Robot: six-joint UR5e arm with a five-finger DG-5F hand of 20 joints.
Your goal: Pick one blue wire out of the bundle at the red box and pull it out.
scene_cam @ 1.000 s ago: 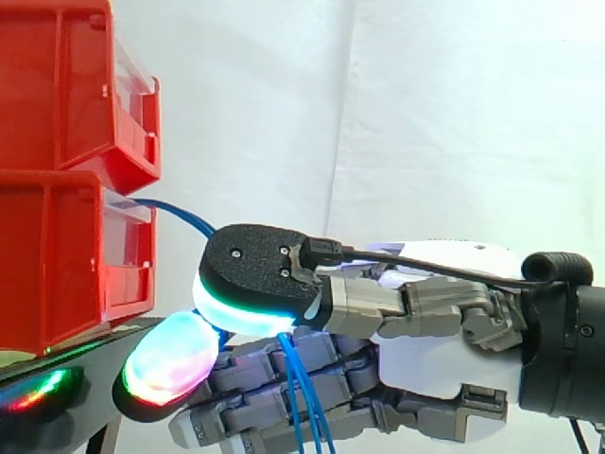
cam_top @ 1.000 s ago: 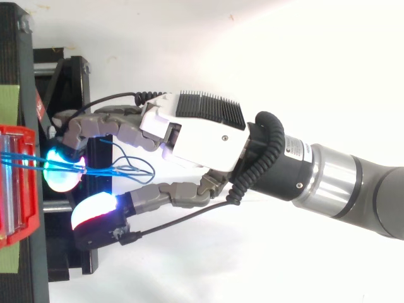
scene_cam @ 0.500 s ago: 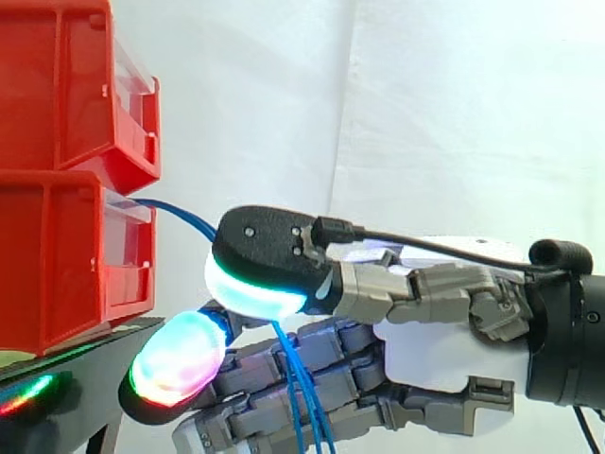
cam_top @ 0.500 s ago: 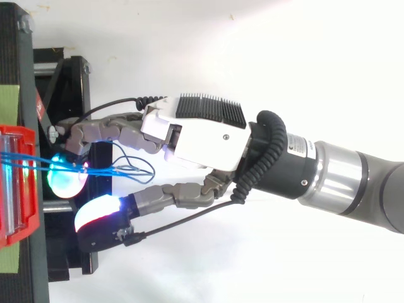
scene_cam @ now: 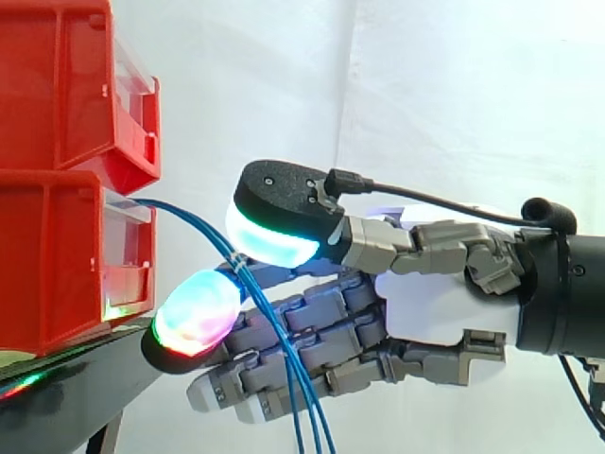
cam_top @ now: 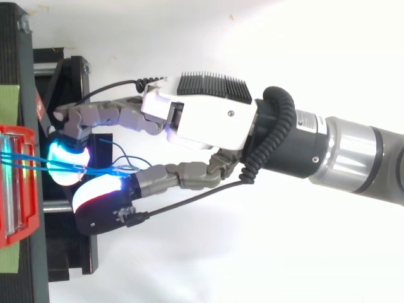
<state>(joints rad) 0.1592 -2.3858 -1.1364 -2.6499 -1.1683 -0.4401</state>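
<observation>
Blue wires (scene_cam: pixel 184 219) leave the lower red box (scene_cam: pixel 57 255) at 9 o'clock from the hand (scene_cam: pixel 425 312) in side view, slanting toward 5 o'clock between its thumb and fingertip, which are still apart, so I'd pull toward 3 o'clock.

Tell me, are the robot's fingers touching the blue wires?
Not touching. Side view: the blue wires curve smoothly past the two parted glowing pads.
</observation>
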